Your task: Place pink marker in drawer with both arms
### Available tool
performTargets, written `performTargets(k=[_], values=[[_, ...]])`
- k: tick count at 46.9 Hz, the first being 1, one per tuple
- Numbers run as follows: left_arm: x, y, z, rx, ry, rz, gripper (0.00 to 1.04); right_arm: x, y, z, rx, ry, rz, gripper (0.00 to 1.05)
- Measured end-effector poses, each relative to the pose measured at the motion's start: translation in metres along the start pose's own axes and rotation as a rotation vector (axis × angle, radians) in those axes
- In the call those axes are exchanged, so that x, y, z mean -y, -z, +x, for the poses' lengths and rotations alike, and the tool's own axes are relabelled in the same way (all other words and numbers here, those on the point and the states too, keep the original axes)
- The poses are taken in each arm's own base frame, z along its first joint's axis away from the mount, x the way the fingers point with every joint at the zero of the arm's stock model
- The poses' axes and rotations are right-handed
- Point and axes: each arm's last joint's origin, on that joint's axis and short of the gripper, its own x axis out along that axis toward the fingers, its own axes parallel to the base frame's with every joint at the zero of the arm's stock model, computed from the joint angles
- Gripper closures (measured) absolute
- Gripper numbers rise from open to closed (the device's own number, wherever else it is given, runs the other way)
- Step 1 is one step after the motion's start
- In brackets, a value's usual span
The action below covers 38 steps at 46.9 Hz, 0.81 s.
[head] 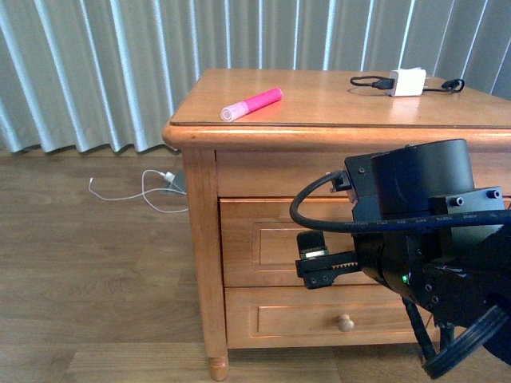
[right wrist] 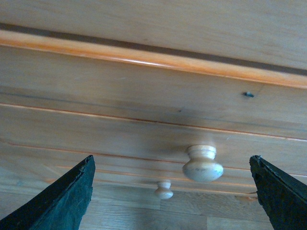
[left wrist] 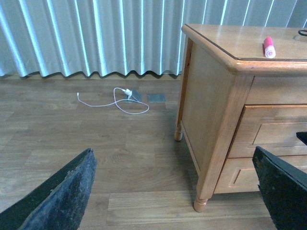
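The pink marker (head: pixel 252 104) lies on the nightstand's top near its front left corner; it also shows in the left wrist view (left wrist: pixel 269 47). The top drawer (head: pixel 267 243) is closed. My right gripper (head: pixel 319 263) is open and empty right in front of it. In the right wrist view the round pale knob (right wrist: pixel 202 163) sits between the spread fingers (right wrist: pixel 67 196), apart from both. My left gripper (left wrist: pixel 172 191) is open and empty, high over the floor in front and to the left of the nightstand, and is out of the front view.
A white charger block (head: pixel 406 81) with a black cable lies at the back right of the top. The lower drawer's knob (head: pixel 345 322) shows below. A white cable (head: pixel 148 191) lies on the wood floor by the curtain.
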Motion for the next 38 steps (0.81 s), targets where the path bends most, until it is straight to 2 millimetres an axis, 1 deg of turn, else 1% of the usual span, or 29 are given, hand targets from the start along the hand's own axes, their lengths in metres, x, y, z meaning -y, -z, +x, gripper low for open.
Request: performTargets(k=[7,15,20,38], values=[[0.0,0.0,0.0,0.0,0.0,0.0,0.06,0.007,0.001,0.013,-0.003,0.034,0.005,0.09],[0.0,0.0,0.0,0.0,0.0,0.0,0.06,0.012,0.007,0.02,-0.019,0.056,0.008,0.09],[0.0,0.0,0.0,0.0,0.0,0.0,0.06,0.014,0.011,0.022,-0.021,0.063,0.01,0.09],[0.0,0.0,0.0,0.0,0.0,0.0,0.06,0.015,0.014,0.024,-0.016,0.076,0.003,0.09]])
